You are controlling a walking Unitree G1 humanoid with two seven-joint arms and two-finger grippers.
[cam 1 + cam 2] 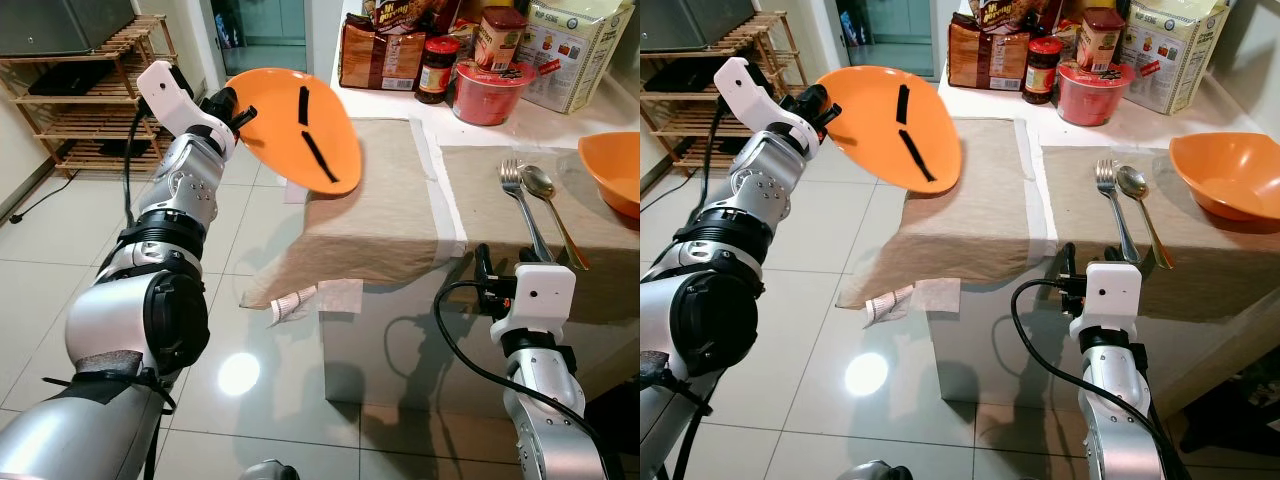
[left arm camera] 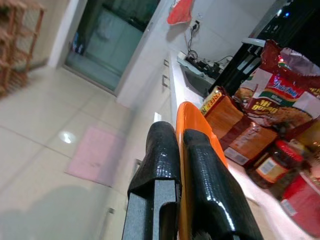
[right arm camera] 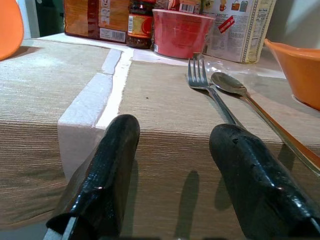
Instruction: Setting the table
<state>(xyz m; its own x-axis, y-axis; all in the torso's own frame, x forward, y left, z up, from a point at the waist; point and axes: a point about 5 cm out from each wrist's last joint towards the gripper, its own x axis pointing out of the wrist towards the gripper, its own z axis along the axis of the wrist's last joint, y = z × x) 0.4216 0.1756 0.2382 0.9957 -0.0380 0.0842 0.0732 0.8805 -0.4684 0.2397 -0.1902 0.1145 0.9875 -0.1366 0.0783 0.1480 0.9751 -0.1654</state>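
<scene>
My left gripper (image 2: pixel 179 131) is shut on the rim of an orange plate (image 1: pixel 275 110), holding it tilted in the air over the left end of the table. One beige placemat (image 1: pixel 390 200) lies under the plate and hangs off the table edge. A second placemat (image 1: pixel 475 185) to its right carries a fork (image 1: pixel 518 190) and a spoon (image 1: pixel 545 190) side by side, with an orange bowl (image 1: pixel 615 170) further right. My right gripper (image 3: pixel 175 135) is open and empty, low at the table's front edge, pointing at the fork and spoon.
Snack bags (image 1: pixel 380 50), a jar (image 1: pixel 437 68), a red tub (image 1: pixel 490 90) and a box (image 1: pixel 575 50) crowd the back of the table. A wooden shelf (image 1: pixel 90 100) stands at the left. Crumpled paper (image 1: pixel 295 300) lies at the front left corner of the table.
</scene>
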